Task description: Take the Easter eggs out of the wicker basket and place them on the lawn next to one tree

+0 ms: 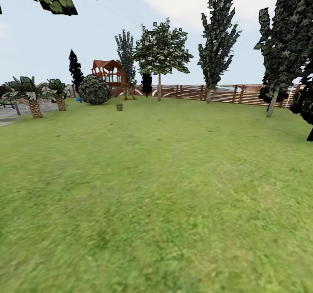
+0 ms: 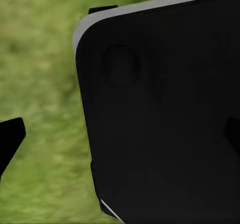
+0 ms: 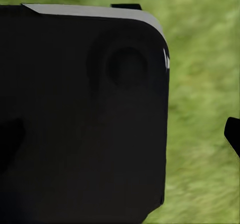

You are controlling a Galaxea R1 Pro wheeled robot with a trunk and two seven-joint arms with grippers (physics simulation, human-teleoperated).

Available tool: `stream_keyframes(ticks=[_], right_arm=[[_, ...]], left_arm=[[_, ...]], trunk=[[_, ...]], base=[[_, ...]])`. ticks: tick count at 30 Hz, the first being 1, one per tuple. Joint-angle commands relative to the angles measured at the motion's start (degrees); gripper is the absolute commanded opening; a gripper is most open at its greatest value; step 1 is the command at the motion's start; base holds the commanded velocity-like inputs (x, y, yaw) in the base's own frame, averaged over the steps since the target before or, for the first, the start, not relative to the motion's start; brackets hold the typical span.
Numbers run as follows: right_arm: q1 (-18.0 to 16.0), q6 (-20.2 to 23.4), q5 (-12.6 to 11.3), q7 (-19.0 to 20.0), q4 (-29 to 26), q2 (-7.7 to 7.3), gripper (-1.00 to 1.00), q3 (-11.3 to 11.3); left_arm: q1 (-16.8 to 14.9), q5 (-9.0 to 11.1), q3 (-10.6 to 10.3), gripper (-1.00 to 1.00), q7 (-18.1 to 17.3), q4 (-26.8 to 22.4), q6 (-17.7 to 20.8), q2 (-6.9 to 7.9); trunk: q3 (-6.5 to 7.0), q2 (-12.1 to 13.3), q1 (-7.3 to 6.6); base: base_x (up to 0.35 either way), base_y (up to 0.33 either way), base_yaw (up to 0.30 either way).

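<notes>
Basket: the wicker basket [image 1: 119, 107] sits far off at 11 o'clock on the lawn [image 1: 165, 188].
Tree: a pale-trunked tree [image 1: 160, 56] stands behind it, at 12 o'clock.
My claws: they're both spread.

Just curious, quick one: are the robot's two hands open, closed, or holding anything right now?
Left gripper: open; two dark fingertips show, wide apart, nothing visibly held.
Right gripper: open too, same picture.

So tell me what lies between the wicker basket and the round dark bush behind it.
In the head view, only bare lawn shows between the wicker basket and the round dark bush. The basket is far off and small, so anything tiny there would be hard to tell.
</notes>
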Motion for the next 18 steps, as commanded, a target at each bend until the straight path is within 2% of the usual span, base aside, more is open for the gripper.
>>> stream_keyframes(ticks=[1,5,11,14,18], right_arm=[[0.01,-0.07,-0.68,-0.17,-0.08,0.12,1.00,0.47],[0.01,-1.19,-0.57,0.06,-0.07,0.24,1.00,0.62],[0.01,-2.57,-0.12,0.33,0.00,0.33,1.00,0.78],[0.01,-2.65,-0.04,0.34,0.00,0.29,1.00,0.75],[0.01,-2.66,-0.03,0.36,0.01,0.28,1.00,0.82]], left_arm=[[0.04,-0.60,0.01,1.00,-0.12,-0.17,0.07,0.02],[0.04,-0.60,0.05,1.00,-0.12,-0.17,0.09,0.02],[0.04,-0.60,0.14,1.00,-0.12,-0.17,0.13,0.02],[0.04,-0.60,0.17,1.00,-0.12,-0.17,0.11,0.02],[0.04,-0.60,0.18,1.00,-0.12,-0.17,0.07,0.02]], trunk=[[-0.04,-0.02,0.04],[-0.04,-0.02,0.04],[-0.04,-0.02,0.04],[-0.04,-0.02,0.04],[-0.04,-0.02,0.04]], base=[[0.325,-0.152,-0.056],[0.325,-0.122,-0.221],[0.327,-0.019,-0.228],[0.328,-0.001,-0.008],[0.328,0.000,0.200]])
